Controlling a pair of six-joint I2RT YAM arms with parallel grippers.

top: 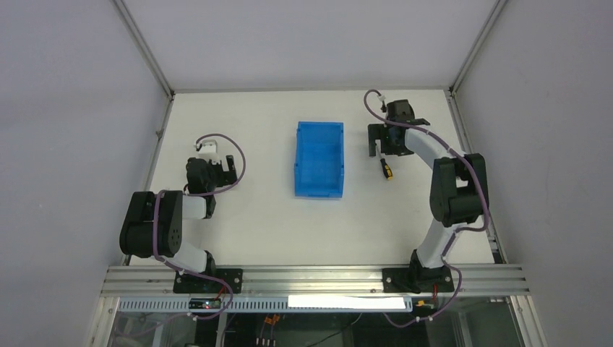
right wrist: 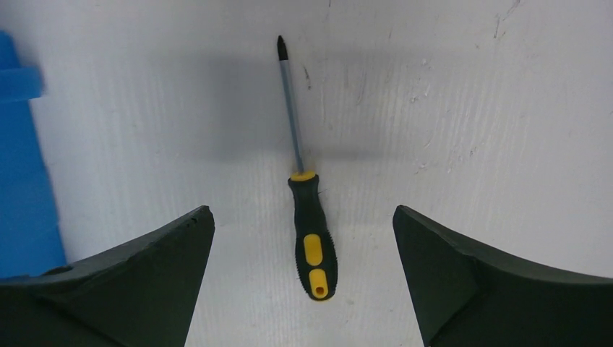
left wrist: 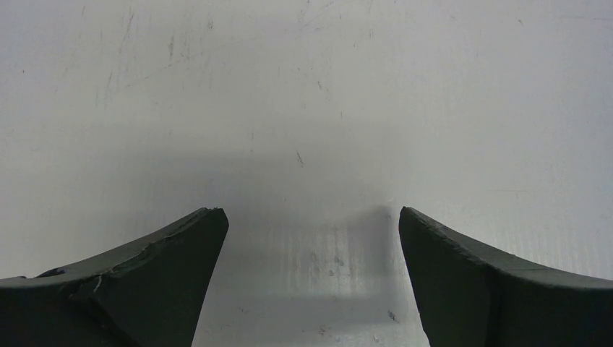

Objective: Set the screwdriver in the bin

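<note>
The screwdriver [top: 387, 170] lies flat on the white table just right of the blue bin [top: 319, 159]. In the right wrist view its black-and-yellow handle [right wrist: 312, 242] lies between my fingers, with the thin shaft pointing away. My right gripper [top: 383, 150] hovers over it, open [right wrist: 303, 211], not touching it. The bin's wall shows at the left edge of the right wrist view [right wrist: 22, 181]. The bin looks empty from above. My left gripper [top: 228, 168] is open [left wrist: 311, 211] and empty over bare table, left of the bin.
The white table [top: 260, 231] is bounded by grey walls at the back and sides. A metal rail [top: 311, 278] runs along the near edge, where both arm bases sit.
</note>
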